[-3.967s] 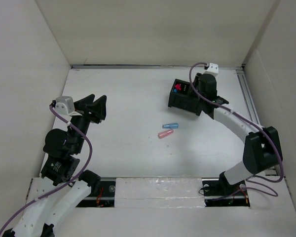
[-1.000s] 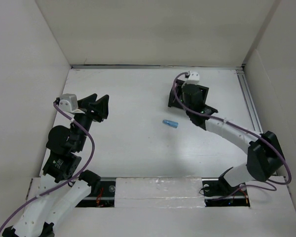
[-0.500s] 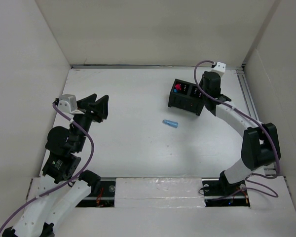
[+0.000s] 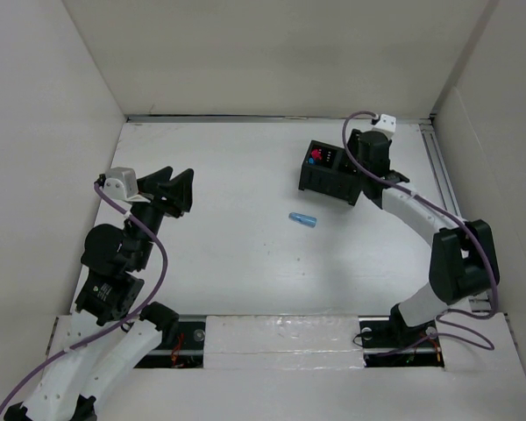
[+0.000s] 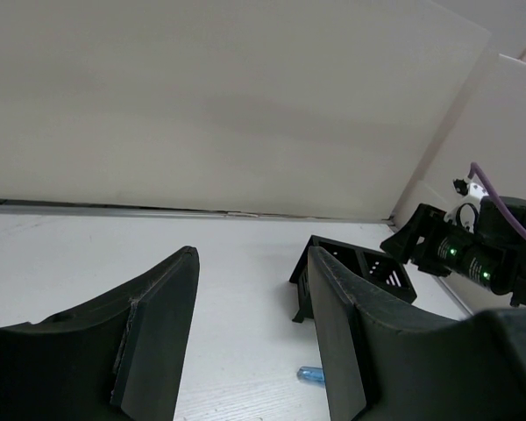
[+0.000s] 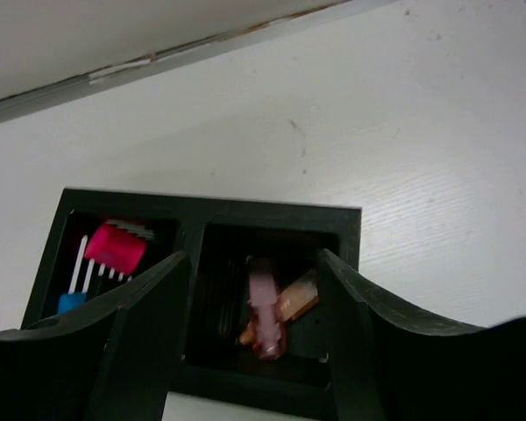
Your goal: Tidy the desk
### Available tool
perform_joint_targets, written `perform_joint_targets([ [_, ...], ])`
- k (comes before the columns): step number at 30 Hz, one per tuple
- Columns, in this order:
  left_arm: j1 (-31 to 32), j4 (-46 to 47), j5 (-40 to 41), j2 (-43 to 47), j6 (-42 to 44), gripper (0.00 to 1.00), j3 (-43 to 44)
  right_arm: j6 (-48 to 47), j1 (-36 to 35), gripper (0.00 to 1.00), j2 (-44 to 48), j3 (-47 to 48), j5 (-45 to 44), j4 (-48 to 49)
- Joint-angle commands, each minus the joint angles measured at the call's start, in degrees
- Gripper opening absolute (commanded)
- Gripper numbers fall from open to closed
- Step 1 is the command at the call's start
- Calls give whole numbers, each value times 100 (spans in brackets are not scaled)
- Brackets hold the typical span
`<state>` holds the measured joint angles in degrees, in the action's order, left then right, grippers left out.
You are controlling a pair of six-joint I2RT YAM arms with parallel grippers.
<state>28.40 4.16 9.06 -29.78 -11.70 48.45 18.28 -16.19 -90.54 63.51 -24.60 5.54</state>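
The right gripper (image 6: pixel 250 259) has just opened wide, so the pink piece (image 6: pixel 265 303) now lies, I think, in the black box (image 4: pixel 329 182) at one o'clock on the desk (image 4: pixel 228 263); only the blue piece (image 4: pixel 302 218) is left, and the left gripper (image 5: pixel 252 254) sits half open, empty.

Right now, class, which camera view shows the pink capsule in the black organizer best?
Right wrist: it looks down into the organizer, with the pink capsule plainly visible. Top external shows the organizer too small to tell; left wrist sees it side-on, contents hidden.
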Motion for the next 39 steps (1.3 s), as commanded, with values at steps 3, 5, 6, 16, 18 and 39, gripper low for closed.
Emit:
perform_joint_targets([
  [3, 7, 296, -80, -63, -42, 49, 7, 272, -673, 35, 869, -618, 674, 620],
  [5, 7, 287, -106, -72, -51, 49, 7, 299, -964, 4, 1064, -1303, 1219, 1035],
  [6, 7, 295, -115, -72, -51, 49, -2, 281, -1122, 2, 1135, -1514, 1377, 1367],
  [16, 7, 287, -97, -98, -51, 49, 7, 123, -1888, 78, 969, -2651, 1676, 695],
  [18, 7, 287, -132, -98, -51, 49, -2, 97, -1827, 85, 618, -2458, 1643, 441],
  [39, 7, 304, -53, -19, -34, 49, -2, -220, -2389, 83, -1211, -945, 237, -396],
])
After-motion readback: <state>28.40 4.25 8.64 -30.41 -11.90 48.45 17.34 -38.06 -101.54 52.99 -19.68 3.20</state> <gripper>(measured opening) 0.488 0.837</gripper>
